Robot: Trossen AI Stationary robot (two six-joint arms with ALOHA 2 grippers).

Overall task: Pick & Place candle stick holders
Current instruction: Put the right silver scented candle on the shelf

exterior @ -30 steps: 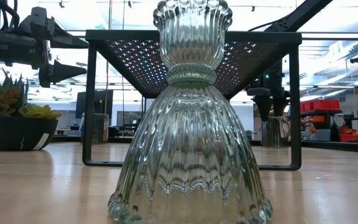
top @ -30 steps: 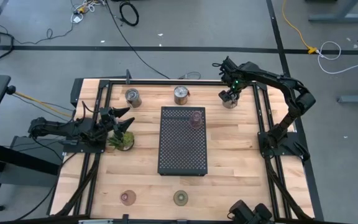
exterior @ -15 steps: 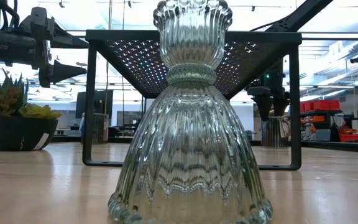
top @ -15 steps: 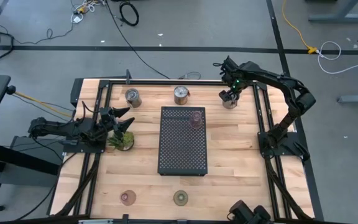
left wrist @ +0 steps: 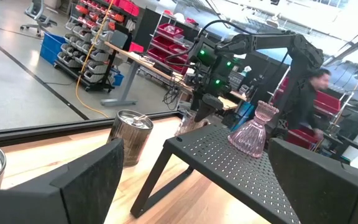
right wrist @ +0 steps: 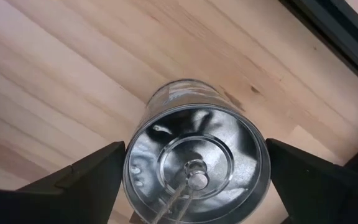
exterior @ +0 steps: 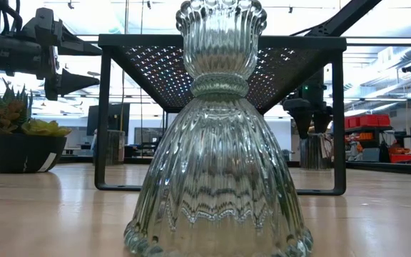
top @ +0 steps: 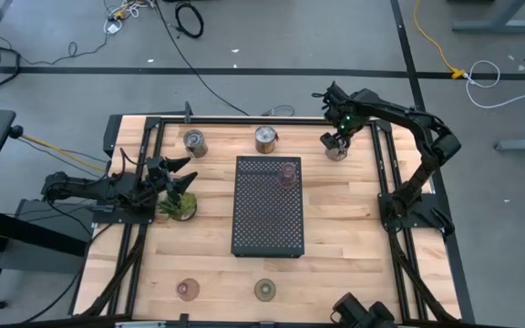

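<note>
high view: the wooden table (top: 335,237) fills the middle of the frame. a black perforated tray (top: 268,206) stands at its centre, with a pink glass holder (top: 287,174) on its upper right corner. along the upper edge sit three silver cups: one upper left (top: 195,142), one upper centre (top: 266,139), and one upper right (top: 336,146), where the right gripper (top: 337,138) hangs over it with fingers spread on either side. the left gripper (top: 177,179) waits at mid-left, fingers apart, beside a small plant (top: 179,206). two glass holders stand near the bottom edge, one pinkish (top: 187,290), one olive-green (top: 264,290).

low view: a clear ribbed glass holder (exterior: 218,135) fills the centre, the tray behind it.

left wrist view: wide-spread fingers (left wrist: 86,180) frame the tray and pink holder.

right wrist view: the cup (right wrist: 194,165) sits between open fingers (right wrist: 79,180); contact cannot be told.
</note>
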